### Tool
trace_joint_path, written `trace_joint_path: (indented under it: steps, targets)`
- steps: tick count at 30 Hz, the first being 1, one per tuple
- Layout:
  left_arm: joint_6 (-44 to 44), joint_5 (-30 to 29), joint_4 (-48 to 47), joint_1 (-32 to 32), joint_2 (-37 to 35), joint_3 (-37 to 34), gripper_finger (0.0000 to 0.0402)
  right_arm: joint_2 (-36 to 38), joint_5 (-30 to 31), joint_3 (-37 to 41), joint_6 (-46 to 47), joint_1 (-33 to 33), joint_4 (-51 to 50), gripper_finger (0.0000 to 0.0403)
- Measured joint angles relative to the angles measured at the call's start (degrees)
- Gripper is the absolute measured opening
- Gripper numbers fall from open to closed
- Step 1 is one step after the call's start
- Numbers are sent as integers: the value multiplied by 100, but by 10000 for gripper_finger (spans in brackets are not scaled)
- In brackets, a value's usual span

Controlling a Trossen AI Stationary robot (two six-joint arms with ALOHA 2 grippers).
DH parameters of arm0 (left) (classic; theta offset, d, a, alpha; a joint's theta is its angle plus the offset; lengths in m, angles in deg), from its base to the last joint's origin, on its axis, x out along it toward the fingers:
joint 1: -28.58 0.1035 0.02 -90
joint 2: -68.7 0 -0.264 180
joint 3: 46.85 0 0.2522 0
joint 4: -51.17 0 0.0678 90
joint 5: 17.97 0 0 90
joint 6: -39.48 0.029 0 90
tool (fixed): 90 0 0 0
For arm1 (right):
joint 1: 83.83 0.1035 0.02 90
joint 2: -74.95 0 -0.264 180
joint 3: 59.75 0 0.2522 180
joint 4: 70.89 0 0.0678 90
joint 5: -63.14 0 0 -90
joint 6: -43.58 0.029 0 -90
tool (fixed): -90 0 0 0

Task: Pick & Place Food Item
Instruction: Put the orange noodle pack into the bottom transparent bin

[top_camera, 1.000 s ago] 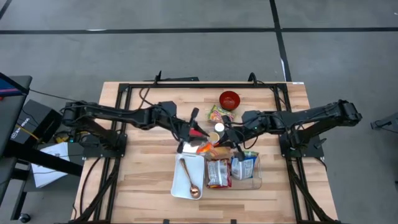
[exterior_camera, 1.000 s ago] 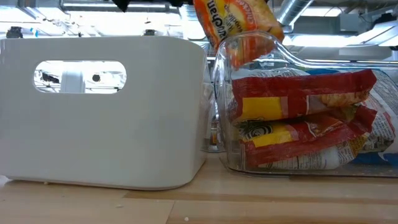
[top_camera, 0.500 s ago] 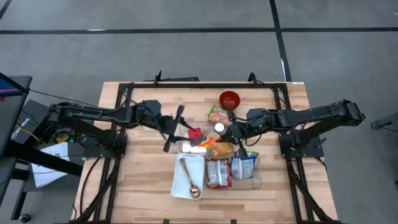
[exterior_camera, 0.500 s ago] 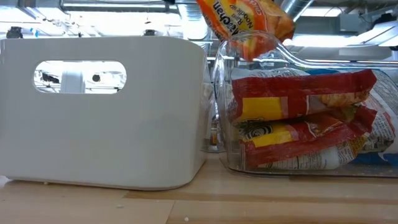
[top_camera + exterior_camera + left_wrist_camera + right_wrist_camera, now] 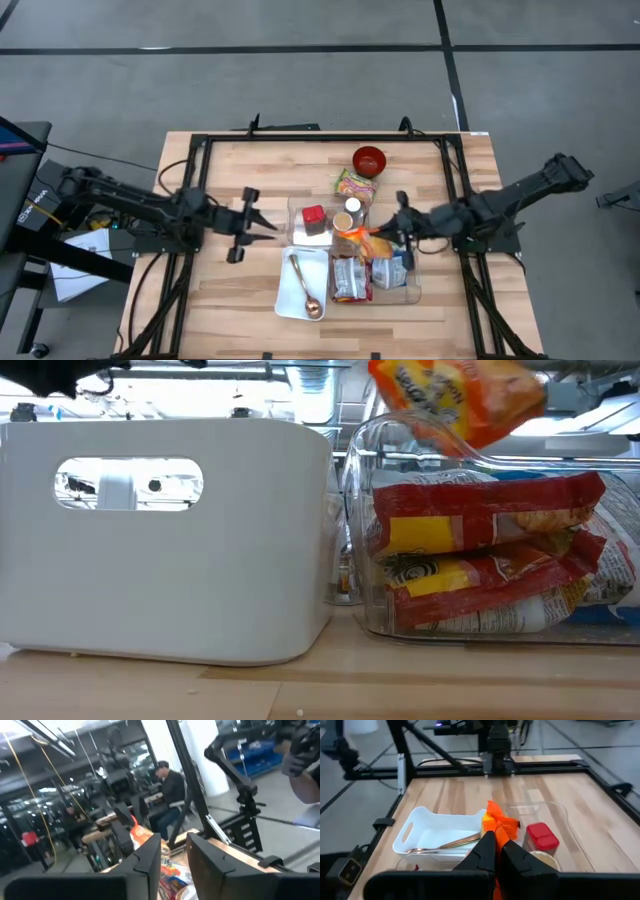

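While clamped in right gripper [image 5: 495, 851], orange noodle packet [image 5: 499, 824] above clear bin [image 5: 420, 435]

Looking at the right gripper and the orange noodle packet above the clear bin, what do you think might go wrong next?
The right gripper pinches only an edge of the orange noodle packet, so it might slip out. The clear plastic bin already holds stacked red packets, so the packet may catch on them or perch on the rim.
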Motion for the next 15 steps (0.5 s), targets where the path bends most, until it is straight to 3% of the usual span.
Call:
trace_joint_path:
  steps: [6, 15]
  targets:
    - [-132, -17, 272, 4, -579, -378, 67, 504, 1106, 638, 374, 941, 643, 0]
    - [-441, -20, 223, 2, -569, -416, 55, 751, 2276, 1604, 1225, 2107, 1337, 0]
